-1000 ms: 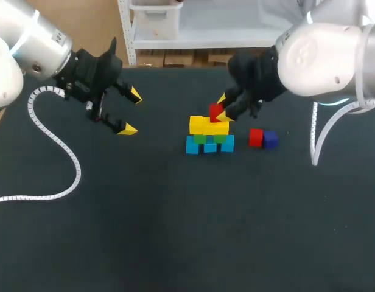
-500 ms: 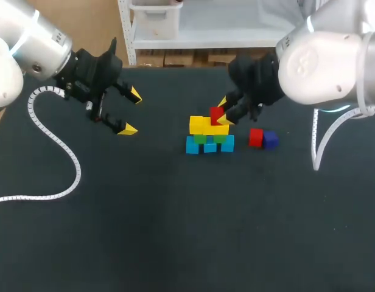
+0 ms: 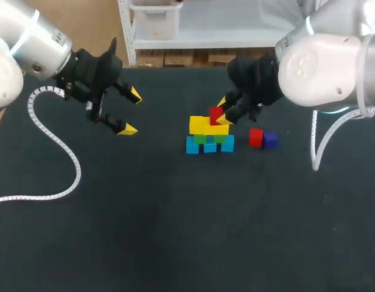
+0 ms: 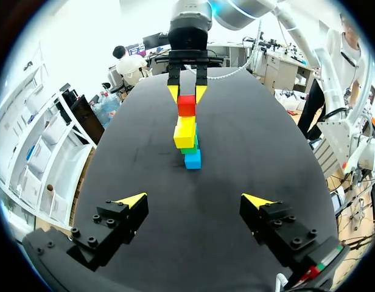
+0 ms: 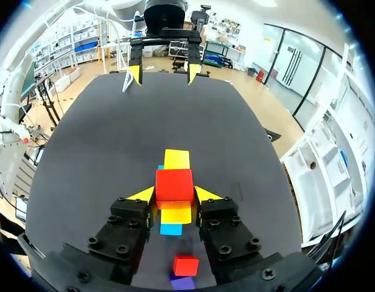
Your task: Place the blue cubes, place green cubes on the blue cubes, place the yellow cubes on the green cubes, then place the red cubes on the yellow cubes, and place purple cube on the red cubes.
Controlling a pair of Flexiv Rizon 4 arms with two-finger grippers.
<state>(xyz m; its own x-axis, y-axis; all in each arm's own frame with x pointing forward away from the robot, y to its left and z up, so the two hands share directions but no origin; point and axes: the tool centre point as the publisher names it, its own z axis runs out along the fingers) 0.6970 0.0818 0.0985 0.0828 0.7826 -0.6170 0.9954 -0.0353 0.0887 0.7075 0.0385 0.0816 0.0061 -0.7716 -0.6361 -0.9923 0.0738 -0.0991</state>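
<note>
The stack of blue, green and yellow cubes (image 3: 209,135) stands mid-table, its top taken by the right gripper (image 3: 223,111) clamping a red cube (image 3: 215,114). To its right, a loose red cube (image 3: 255,137) and purple cube (image 3: 271,140) narrow that side. Left and near lies bare black tabletop (image 3: 175,231), out to the wide-spread left gripper (image 3: 131,112).

Robotics lab: black-topped table (image 3: 175,231), white left arm (image 3: 23,42) in from 10 o'clock, white right arm (image 3: 324,61) from 2 o'clock.

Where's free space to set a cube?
Bare black tabletop: between the cube stack and open left tool, and nearer me than the stack. Crowded: right tool gripping red cube atop the stack; loose red cube, purple cube beside.
</note>
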